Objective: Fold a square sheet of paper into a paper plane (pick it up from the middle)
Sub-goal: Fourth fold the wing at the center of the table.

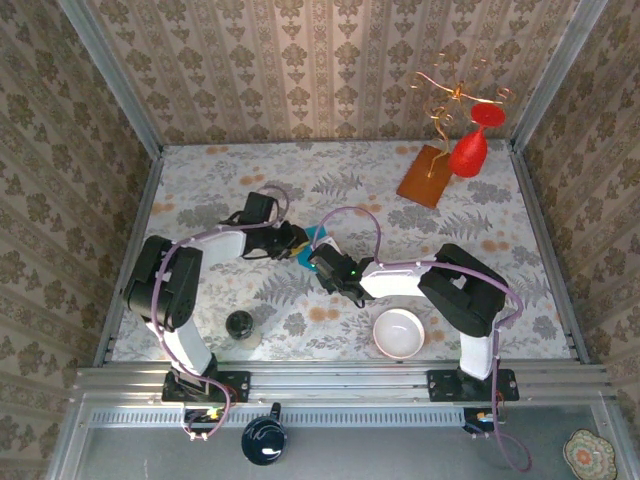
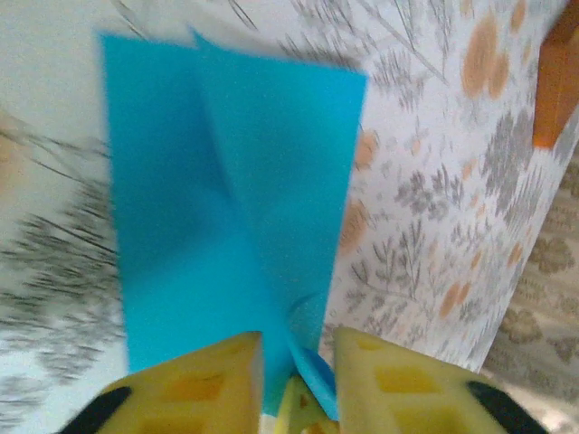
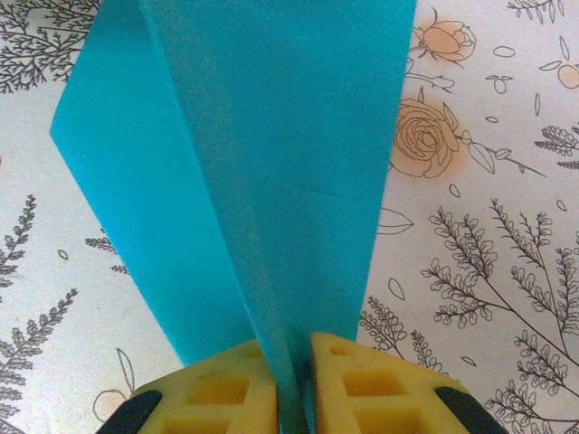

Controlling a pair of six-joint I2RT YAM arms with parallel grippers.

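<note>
The square sheet of paper [image 1: 318, 237] is teal-blue, creased into a narrower folded shape, and is held above the middle of the table. In the left wrist view the paper [image 2: 226, 181] fans away from my left gripper [image 2: 298, 339]. Its yellow fingers [image 2: 199, 380] stand apart, with a curled paper edge loose in the gap. In the right wrist view the paper [image 3: 271, 136] rises as a standing fold from my right gripper [image 3: 291, 344], whose jaws pinch that fold. Seen from above, my left gripper [image 1: 295, 243] and right gripper [image 1: 320, 262] meet at the paper.
A white bowl [image 1: 399, 332] sits near the right arm's base and a dark cup [image 1: 239, 323] near the left arm's base. At the back right lie an orange-brown board [image 1: 428, 175] and a red glass-shaped ornament [image 1: 470, 150]. Patterned walls enclose the table.
</note>
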